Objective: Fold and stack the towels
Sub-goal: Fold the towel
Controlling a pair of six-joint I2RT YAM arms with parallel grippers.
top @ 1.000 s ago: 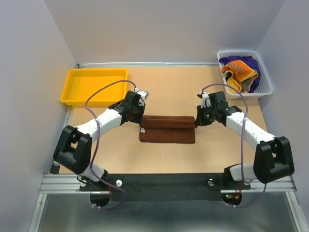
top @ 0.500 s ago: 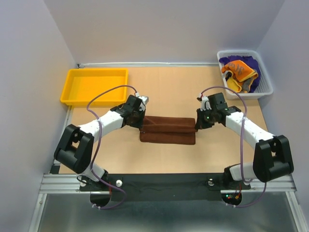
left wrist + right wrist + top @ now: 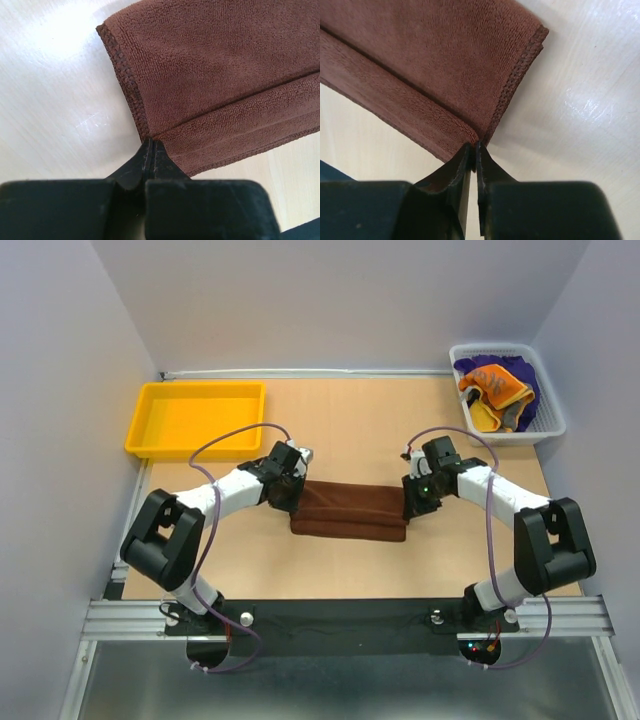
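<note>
The worktop [image 3: 350, 420], pale wood, carries everything. The two arms reach inward over it so that the left fingers [image 3: 293, 495] and the right fingers [image 3: 410, 502] face each other, with one towel between them.

A yellow tray [image 3: 195, 418] lies beyond the left fingers and out to their outer side, well apart from them. A white mesh basket [image 3: 552, 420] stands far beyond the right fingers, in the corner on their outer side.

The brown towel [image 3: 350, 508] lies flat on the worktop as a long folded band that spans the whole gap between the two sets of fingers. Each short end meets one set. In the wrist views a folded-over layer shows as a narrower strip along one long edge.

In the basket, well away from both sets of fingers, a purple towel [image 3: 522, 375] lies bunched with an orange towel [image 3: 490, 388] on top of it.

The left fingers [image 3: 150, 150] are clenched together, their tips touching the towel's stitched hem at the point where the fold line meets it. The right fingers [image 3: 470, 150] sit at the opposite corner of the towel. A thin slit runs between them. I cannot tell whether cloth is caught at their tips.
</note>
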